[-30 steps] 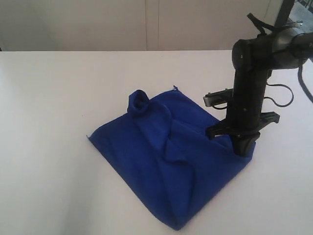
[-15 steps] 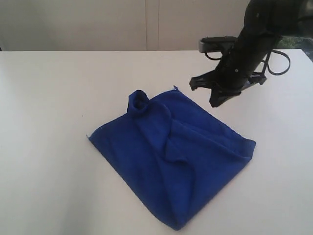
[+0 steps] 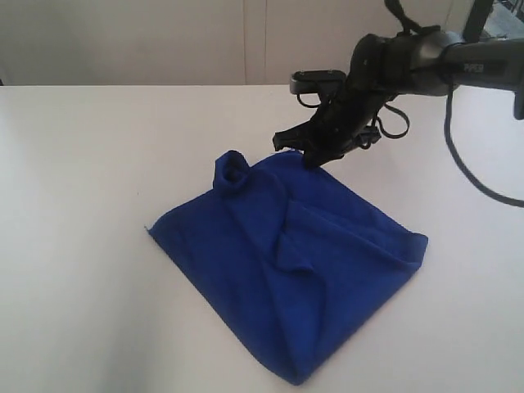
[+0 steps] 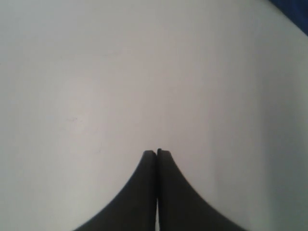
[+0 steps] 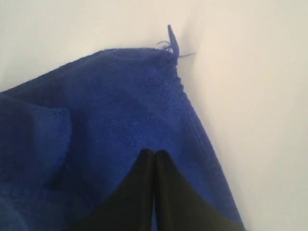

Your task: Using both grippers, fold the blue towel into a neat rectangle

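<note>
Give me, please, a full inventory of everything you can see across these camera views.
deep blue terry towel: one, royal blue, lying rumpled and partly folded in the middle of the table, one far corner bunched up.
frayed blue thread: one tuft, blue, sticking out of the towel's far corner.
white table top: one, white, under everything.
pale panelled wall: one, off-white, behind the table.
black cable: one, black, hanging from the arm on the right.
black right arm: one, black, reaching in from the right.
right hand: one, black, shut, at the towel's far corner; contact unclear.
left hand: one, black, shut, over bare table.
</note>
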### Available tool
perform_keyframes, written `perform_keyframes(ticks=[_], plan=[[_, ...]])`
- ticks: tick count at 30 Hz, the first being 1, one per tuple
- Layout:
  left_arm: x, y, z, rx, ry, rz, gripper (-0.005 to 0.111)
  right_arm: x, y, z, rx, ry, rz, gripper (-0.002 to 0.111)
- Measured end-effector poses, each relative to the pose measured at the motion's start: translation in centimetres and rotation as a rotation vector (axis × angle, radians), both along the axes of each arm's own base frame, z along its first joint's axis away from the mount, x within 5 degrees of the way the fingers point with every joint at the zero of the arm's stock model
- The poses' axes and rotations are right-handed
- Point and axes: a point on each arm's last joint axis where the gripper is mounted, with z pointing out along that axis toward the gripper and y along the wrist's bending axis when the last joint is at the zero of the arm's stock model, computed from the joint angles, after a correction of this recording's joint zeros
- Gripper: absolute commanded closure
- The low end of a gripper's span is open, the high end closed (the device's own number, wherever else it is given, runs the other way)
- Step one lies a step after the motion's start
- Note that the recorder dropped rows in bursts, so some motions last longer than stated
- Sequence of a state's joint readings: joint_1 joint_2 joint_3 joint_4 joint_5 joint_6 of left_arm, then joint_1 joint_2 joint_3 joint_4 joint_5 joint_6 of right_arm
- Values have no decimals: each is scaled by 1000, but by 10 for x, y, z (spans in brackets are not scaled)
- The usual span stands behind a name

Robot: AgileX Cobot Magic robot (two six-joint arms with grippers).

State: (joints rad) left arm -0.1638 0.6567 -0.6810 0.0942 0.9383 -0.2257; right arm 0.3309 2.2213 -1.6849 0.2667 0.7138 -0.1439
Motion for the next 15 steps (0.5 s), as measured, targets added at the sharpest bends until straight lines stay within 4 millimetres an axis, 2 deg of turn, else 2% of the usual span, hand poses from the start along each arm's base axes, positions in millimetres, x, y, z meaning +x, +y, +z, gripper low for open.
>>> perform_keyframes(ticks=[8,15], plan=[[0,0,0,0,0,0,107,11,1,-25,-27,-10,7,108],[0,0,0,0,0,0,107,14,-6,-27,-117,-48,46,108]])
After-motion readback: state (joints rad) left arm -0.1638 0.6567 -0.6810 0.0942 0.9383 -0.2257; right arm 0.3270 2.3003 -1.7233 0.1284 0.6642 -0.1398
